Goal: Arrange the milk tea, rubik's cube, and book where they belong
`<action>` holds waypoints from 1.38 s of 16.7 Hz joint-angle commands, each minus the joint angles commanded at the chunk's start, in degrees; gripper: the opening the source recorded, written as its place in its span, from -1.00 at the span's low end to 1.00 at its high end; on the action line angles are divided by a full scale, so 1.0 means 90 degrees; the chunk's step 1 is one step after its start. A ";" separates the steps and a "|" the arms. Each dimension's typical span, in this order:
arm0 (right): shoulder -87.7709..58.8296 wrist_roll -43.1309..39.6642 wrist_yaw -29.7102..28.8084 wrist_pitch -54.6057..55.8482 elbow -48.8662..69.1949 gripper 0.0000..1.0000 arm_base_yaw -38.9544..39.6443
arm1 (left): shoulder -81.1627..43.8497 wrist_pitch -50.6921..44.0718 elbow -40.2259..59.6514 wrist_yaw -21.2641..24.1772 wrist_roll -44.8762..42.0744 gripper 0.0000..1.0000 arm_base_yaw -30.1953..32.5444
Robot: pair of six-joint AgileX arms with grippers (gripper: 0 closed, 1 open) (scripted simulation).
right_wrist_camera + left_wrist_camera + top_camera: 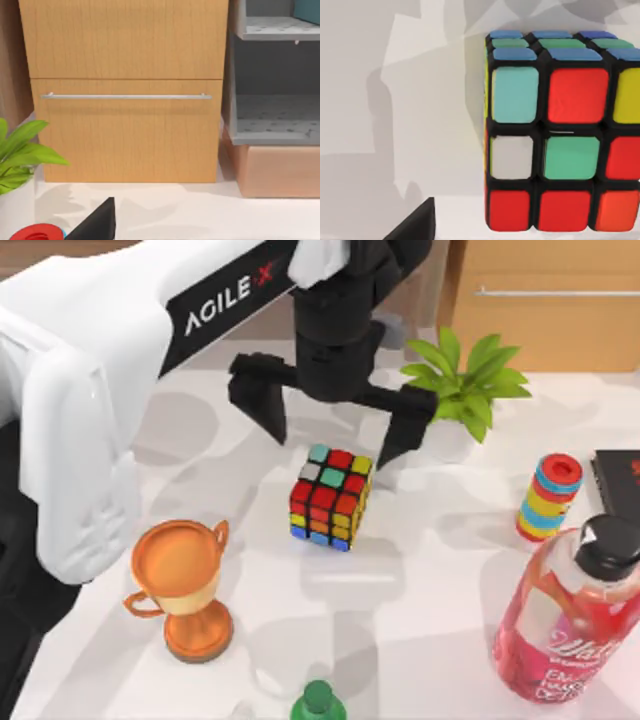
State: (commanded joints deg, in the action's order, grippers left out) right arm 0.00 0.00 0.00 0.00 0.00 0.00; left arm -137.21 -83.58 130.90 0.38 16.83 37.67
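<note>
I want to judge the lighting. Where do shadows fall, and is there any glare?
Top view: the left claw hangs open above the cube, and soft grey shadows lie on the white table; the pink bottle shows pale highlights. Left wrist view: overlapping grey shadows beside the cube, no glare. Right wrist view: even light on the wooden drawer.

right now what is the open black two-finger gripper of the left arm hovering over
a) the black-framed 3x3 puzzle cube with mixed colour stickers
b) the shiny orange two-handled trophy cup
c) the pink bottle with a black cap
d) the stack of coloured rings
a: in the top view the left gripper has its fingers spread just above the puzzle cube, which stands on the table untouched and looms close in the left wrist view.
</note>
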 joint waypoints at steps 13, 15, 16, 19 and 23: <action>0.0000 0.0000 0.0000 0.0000 0.0000 1.00 0.0000 | 0.0005 0.1515 -0.1533 -0.0011 -0.0001 1.00 0.0024; 0.0000 0.0000 0.0000 0.0000 0.0000 1.00 0.0000 | 0.0005 0.1515 -0.1533 -0.0011 -0.0001 0.85 0.0024; 0.0000 0.0000 0.0000 0.0000 0.0000 1.00 0.0000 | 0.0005 0.1515 -0.1533 -0.0011 -0.0001 0.70 0.0024; 0.0000 0.0000 0.0000 0.0000 0.0000 1.00 0.0000 | 0.0005 0.1515 -0.1533 -0.0011 -0.0001 0.25 0.0024; 0.0000 0.0000 0.0000 0.0000 0.0000 1.00 0.0000 | 0.0005 0.1515 -0.1533 -0.0011 -0.0001 -0.36 0.0024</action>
State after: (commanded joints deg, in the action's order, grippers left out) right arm 0.00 0.00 0.00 0.00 0.00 0.00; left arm -137.16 -69.95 117.10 0.28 16.82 37.89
